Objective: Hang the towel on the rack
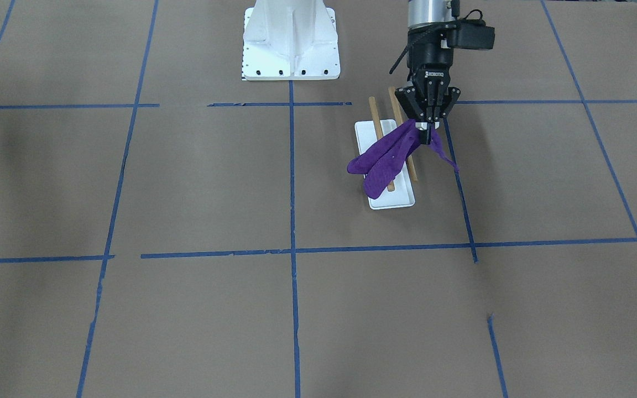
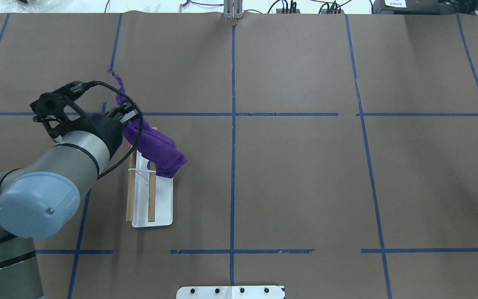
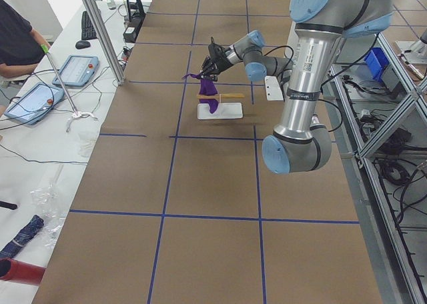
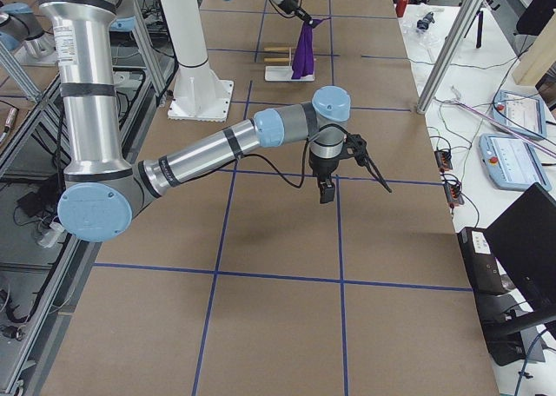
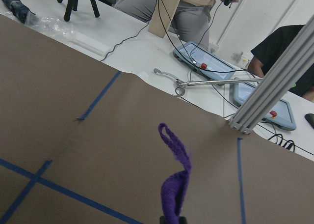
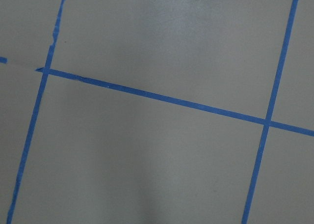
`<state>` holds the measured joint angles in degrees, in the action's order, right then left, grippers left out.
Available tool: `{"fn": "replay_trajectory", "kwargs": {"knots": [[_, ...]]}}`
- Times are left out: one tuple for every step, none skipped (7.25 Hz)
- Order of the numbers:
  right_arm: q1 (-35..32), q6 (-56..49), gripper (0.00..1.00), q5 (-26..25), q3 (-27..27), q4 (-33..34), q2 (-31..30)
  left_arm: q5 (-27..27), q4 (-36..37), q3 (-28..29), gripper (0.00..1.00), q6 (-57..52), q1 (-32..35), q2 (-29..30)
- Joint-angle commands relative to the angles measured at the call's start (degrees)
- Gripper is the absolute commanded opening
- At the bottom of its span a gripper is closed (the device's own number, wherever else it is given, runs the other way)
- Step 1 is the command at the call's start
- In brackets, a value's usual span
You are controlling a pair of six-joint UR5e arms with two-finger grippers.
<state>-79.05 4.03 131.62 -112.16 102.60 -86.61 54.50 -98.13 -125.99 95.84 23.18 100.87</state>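
Just above rack point(image 1: 375, 113), left gripper point(image 1: 424, 130) pinching purple towel point(image 1: 386, 160).

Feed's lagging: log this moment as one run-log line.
left end effector: shut on towel | towel: hanging over rack | right end effector: away, state unclear

You're in a robotics lab: your table point(image 1: 186, 182) is papered brown and gridded with blue tape point(image 1: 292, 177), with control tablets point(image 3: 73, 69) and aluminium posts point(image 5: 275, 80) along its edge.

Towel point(image 1: 383, 162) purple; rack point(image 1: 393, 200) tan and white; table point(image 1: 186, 182) brown, blue-gridded.
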Motion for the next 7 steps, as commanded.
{"fn": "replay_trajectory", "kwargs": {"knots": [[0.1,0.2,1.0,-0.4,0.3,0.0,0.1,-2.5,-0.2,-0.4,0.0,-0.1,0.6,-8.7],[0.2,0.2,1.0,-0.3,0.4,0.0,0.0,-2.8,-0.2,0.7,0.0,-0.1,0.1,-9.4],[0.2,0.2,1.0,-0.4,1.1,-0.1,0.0,-2.6,-0.2,1.8,0.0,-0.1,-0.6,-9.0],[0.3,0.0,1.0,-0.3,1.9,-0.1,0.1,-2.1,-0.2,2.0,0.09,-0.1,-0.8,-8.2],[0.6,-0.2,1.0,-0.3,2.3,-0.1,0.1,-2.1,-0.5,2.5,0.99,0.1,-0.9,-8.1],[1.2,-0.4,1.0,-0.3,2.7,-0.1,0.1,0.2,-0.5,1.5,1.0,-2.7,-0.6,-8.1],[1.2,-0.4,1.0,-0.5,3.8,-0.1,0.0,6.1,-0.5,-0.5,1.0,-9.1,0.0,-7.8]]}}
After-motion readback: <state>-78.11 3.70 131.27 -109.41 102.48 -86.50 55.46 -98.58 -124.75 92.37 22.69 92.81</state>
